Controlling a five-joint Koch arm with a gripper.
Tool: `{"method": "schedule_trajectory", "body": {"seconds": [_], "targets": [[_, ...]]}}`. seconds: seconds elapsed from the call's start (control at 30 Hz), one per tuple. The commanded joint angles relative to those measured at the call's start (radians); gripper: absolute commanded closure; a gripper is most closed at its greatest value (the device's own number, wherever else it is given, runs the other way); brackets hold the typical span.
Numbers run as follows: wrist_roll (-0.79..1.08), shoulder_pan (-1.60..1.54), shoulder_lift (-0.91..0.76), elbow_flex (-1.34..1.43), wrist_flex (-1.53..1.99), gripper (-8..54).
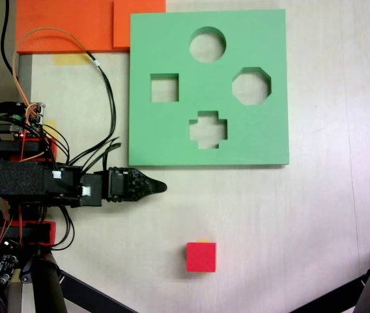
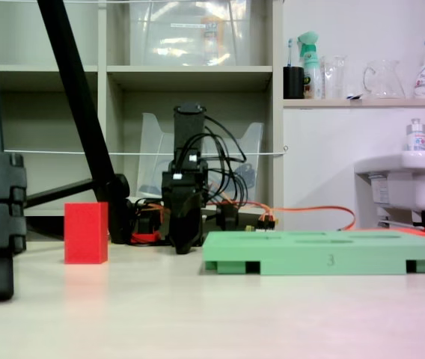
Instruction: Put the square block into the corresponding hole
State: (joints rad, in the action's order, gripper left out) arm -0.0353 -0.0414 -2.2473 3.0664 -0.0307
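The gripper (image 1: 161, 187) sits low over the table, pointing right in a fixed view, and its jaws are slightly open with nothing between them, just below the green board's (image 1: 172, 140) bottom-left corner. Black and orange cables (image 1: 103, 85) loop behind the arm, orange slabs (image 1: 64, 26) lie past the board's top-left corner, and tripod legs (image 2: 78, 97) stand near the cube. The square block (image 1: 201, 256), a plain bright red cube, sits on bare table well apart from the square hole (image 1: 164, 88), which is on the board's left side beside the round, octagonal and cross cutouts.

The claw (image 1: 161, 187) shows one tip; its jaws overlap.
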Motion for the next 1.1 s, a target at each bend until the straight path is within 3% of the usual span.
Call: {"method": "schedule_trajectory", "body": {"seconds": [0.0,0.4,0.53,0.63,0.77,0.9,1.07], "targets": [[-0.023,-0.015,-0.063,0.069,0.011,10.4],[-0.061,-0.009,-0.063,0.069,0.003,9.9],[-0.753,0.026,-0.064,0.044,-0.230,12.7],[-0.985,0.115,-0.063,-0.138,-0.153,15.8],[-1.282,0.133,-0.064,-0.523,0.414,16.4],[-1.433,0.146,-0.060,-0.827,0.815,21.5],[-1.419,0.235,-0.011,-1.022,0.986,22.1]]}}
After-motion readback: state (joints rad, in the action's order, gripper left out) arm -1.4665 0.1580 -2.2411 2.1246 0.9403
